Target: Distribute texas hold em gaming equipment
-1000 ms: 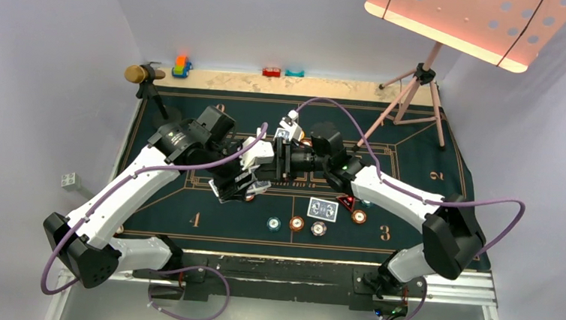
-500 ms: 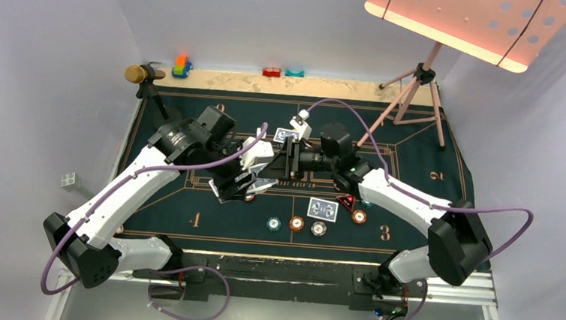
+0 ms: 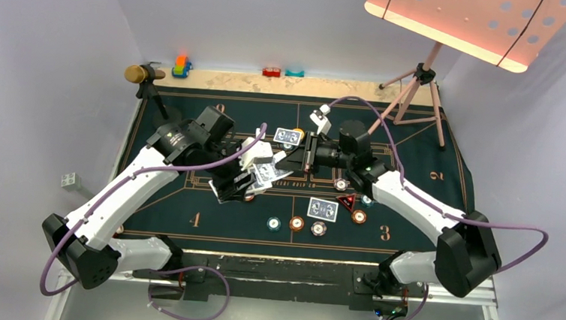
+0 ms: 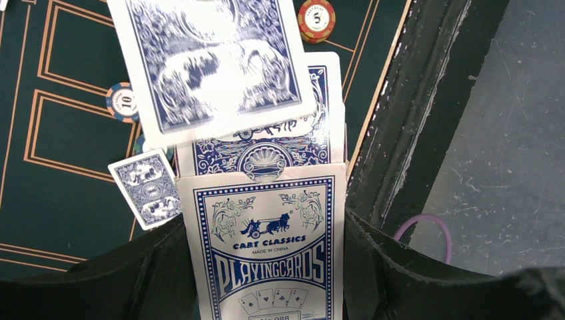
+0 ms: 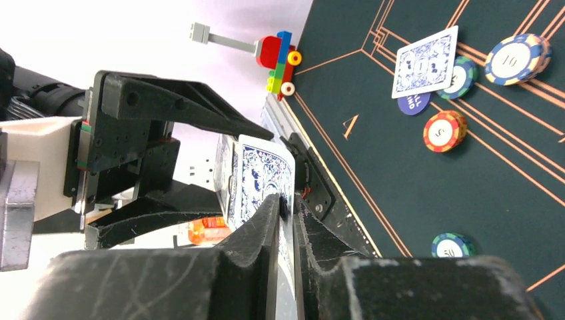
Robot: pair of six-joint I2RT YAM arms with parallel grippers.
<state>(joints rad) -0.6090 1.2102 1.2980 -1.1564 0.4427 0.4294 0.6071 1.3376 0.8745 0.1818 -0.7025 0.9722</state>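
Observation:
My left gripper (image 4: 268, 273) is shut on a blue and white playing-card box (image 4: 270, 240), held above the green felt (image 3: 187, 198). Blue-backed cards (image 4: 266, 150) stick out of its open top. My right gripper (image 5: 288, 215) is shut on one blue-backed card (image 5: 261, 175), drawn fully out of the box (image 3: 264, 174) and blurred in the left wrist view (image 4: 213, 63). Two cards lie on the felt (image 3: 288, 136) (image 3: 322, 209). Chips (image 3: 297, 223) (image 3: 273, 223) (image 3: 359, 216) and a red-black triangle marker (image 3: 346, 202) lie near the front. A dark blue disc (image 5: 413, 103) peeks from under a card (image 5: 426, 63).
A gold-headed microphone (image 3: 139, 73) stands at the back left corner. Toy blocks (image 3: 181, 66) (image 3: 272, 72) sit along the back edge. A pink tripod stand (image 3: 418, 94) rises at the back right. Both arms meet over the middle of the felt.
My right gripper closed on a card at the box mouth and pulled right, drawing the card out. The left arm held still with the box.

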